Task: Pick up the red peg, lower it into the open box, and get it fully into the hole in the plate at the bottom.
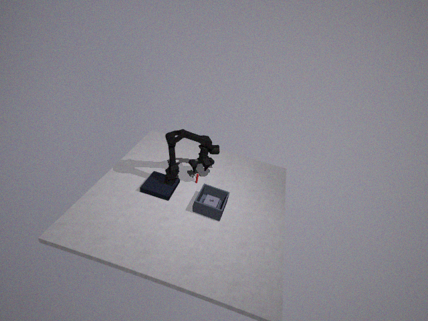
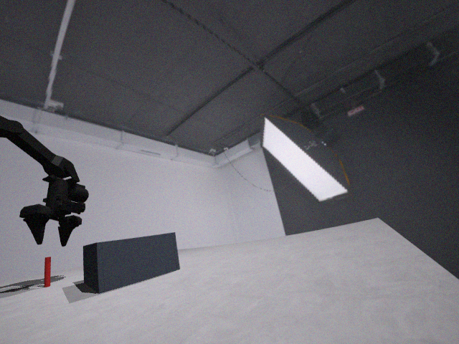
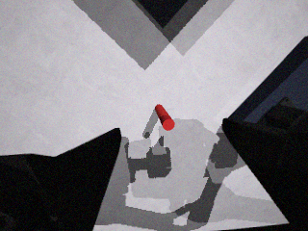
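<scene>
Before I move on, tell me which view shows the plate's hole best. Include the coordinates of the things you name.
The top view: it looks into the box (image 1: 206,211) (image 2: 137,262) at the plate (image 1: 215,204). Exterior shows only outer walls; wrist, no plate.

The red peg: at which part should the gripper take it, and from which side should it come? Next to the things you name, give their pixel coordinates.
Best is probably the upper part of the red peg (image 1: 196,178) (image 2: 47,271) (image 3: 165,117), with the gripper (image 1: 199,170) (image 2: 51,245) (image 3: 170,128) coming straight down from above. The peg is slim and stands upright, so its top end is free and the open fingers could close on opposite sides of its shaft.
</scene>
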Controlling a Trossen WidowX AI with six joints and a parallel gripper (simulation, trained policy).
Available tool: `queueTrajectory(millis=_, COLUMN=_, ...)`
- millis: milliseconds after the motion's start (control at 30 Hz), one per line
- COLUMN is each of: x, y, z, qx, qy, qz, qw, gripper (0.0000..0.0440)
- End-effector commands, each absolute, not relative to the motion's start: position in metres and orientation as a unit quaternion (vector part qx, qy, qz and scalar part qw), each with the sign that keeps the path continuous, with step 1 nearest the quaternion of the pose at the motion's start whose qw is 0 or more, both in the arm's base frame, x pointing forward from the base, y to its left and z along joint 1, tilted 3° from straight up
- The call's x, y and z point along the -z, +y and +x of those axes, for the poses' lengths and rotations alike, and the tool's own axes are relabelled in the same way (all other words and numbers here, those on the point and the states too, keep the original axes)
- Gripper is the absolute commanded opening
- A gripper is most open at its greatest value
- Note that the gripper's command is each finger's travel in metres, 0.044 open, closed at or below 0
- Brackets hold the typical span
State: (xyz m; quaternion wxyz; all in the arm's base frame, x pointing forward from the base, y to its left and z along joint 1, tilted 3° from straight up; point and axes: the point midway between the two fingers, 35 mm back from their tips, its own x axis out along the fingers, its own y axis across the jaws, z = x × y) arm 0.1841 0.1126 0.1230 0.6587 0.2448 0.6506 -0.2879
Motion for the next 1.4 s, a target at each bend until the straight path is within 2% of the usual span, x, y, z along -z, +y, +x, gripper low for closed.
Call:
queueTrajectory(millis=0, x=-0.106, y=0.116, z=0.176, qx=0.307, qy=0.653, qz=0.232, qw=0.652, gripper=0.044)
queueTrajectory(millis=533, x=-0.035, y=0.123, z=0.176, qx=0.305, qy=0.628, qz=0.211, qw=0.684, gripper=0.0426)
queueTrajectory(millis=600, x=-0.029, y=0.122, z=0.175, qx=0.304, qy=0.63, qz=0.205, qw=0.685, gripper=0.0389)
queueTrajectory(millis=1000, x=-0.012, y=0.117, z=0.173, qx=0.321, qy=0.64, qz=0.185, qw=0.673, gripper=0.0076)
queueTrajectory(millis=1100, x=-0.011, y=0.115, z=0.172, qx=0.329, qy=0.642, qz=0.177, qw=0.669, gripper=0.0017)
queueTrajectory(millis=1367, x=-0.045, y=0.103, z=0.191, qx=0.332, qy=0.613, qz=0.164, qw=0.698, gripper=0.0)
